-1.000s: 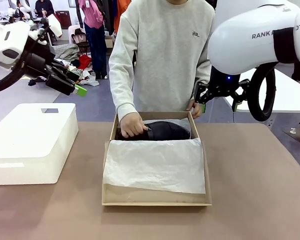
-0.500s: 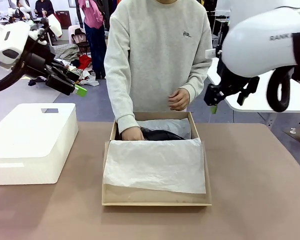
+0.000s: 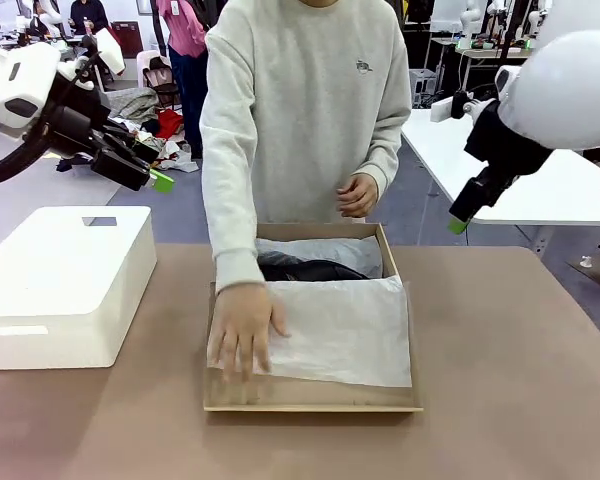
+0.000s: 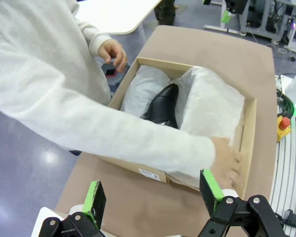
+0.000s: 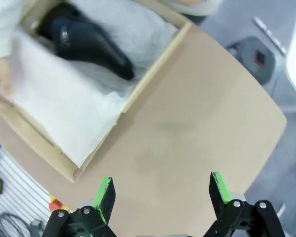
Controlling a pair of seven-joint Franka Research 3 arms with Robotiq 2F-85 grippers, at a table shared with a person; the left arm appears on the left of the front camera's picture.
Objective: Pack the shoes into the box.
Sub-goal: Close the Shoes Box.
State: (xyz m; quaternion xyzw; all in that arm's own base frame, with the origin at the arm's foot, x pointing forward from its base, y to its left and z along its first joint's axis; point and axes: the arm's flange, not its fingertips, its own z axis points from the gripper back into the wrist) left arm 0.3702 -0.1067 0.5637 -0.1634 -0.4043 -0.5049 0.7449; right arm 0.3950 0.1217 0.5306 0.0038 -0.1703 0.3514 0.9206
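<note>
The tan cardboard box (image 3: 310, 404) sits mid-table, lined with white tissue paper (image 3: 340, 330). A black glossy shoe (image 3: 310, 270) lies at its far end, partly under the tissue; it shows as the shoe (image 4: 163, 106) and the shoe (image 5: 84, 42) in the wrist views. A person's hand (image 3: 242, 332) presses flat on the tissue at the box's front left corner. My left gripper (image 3: 150, 178) hangs open and empty, high at the far left, above the box (image 4: 133, 165) in its own view (image 4: 153, 197). My right gripper (image 3: 465, 215) is open, high at the right, off the box's side (image 5: 161, 195).
A white plastic bin (image 3: 65, 280) stands on the table's left side. The person stands at the far edge behind the box, the other hand (image 3: 358, 195) held at the waist. A white table (image 3: 540, 180) lies behind at the right. Bare brown tabletop (image 3: 510, 350) spreads right of the box.
The person's hand left the shoe at the back and now lies on the tissue at the front left. My right arm swung away to the right. The left arm stayed still.
</note>
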